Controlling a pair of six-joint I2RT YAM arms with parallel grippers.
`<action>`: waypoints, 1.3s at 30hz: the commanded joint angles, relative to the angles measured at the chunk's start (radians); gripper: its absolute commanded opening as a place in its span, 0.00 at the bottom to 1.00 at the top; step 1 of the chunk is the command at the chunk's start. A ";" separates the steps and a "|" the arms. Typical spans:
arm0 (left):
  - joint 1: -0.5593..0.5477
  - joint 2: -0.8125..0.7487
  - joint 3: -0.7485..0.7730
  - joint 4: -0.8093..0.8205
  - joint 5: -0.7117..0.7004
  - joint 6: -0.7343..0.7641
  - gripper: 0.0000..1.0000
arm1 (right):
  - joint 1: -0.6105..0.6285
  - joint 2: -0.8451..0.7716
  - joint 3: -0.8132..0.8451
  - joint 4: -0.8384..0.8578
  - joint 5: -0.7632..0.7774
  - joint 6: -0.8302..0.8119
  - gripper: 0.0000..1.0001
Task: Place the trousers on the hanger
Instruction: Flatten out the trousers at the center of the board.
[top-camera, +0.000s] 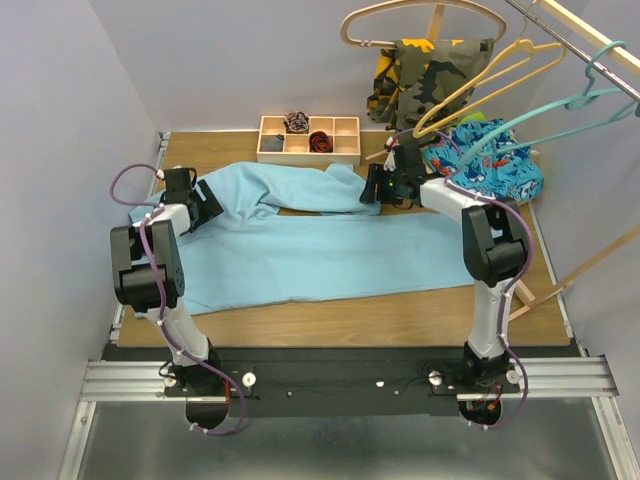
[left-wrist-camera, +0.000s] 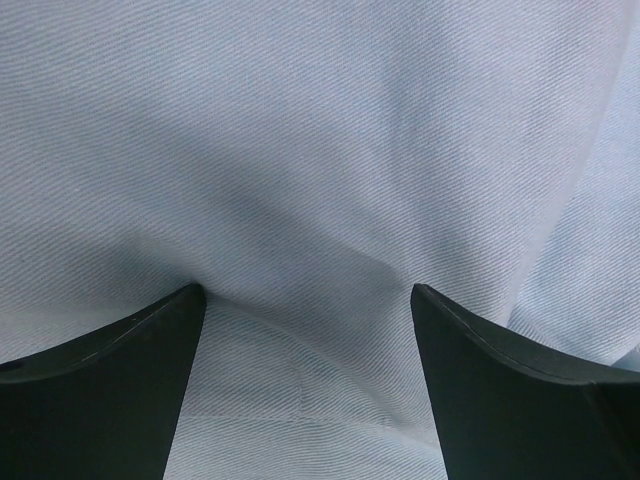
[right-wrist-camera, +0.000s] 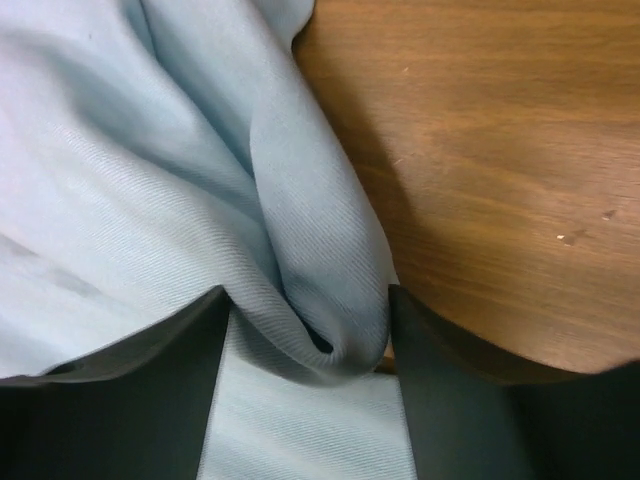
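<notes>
A brown wooden table carries everything. The trousers lie spread across most of its width, wrinkled. One leg lies flat from left to right, and the other angles across the far side, ending in a bunched fold with bare wood just beside it. Near the far edge sits a pale wooden divided box, just beyond the trousers, with small dark items in three of its compartments. A blue shark-print cloth is heaped at the far right corner. The near strip of wood is bare.
</notes>
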 joint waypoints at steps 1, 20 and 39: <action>0.010 0.063 0.042 -0.036 0.002 0.055 0.93 | 0.002 0.021 -0.006 0.007 -0.090 -0.033 0.49; 0.024 0.134 0.181 -0.116 -0.133 0.213 0.93 | 0.004 -0.462 -0.465 -0.111 0.120 0.133 0.21; -0.088 0.043 0.342 -0.175 -0.009 0.130 0.93 | -0.038 -0.176 -0.086 -0.174 0.254 0.194 0.81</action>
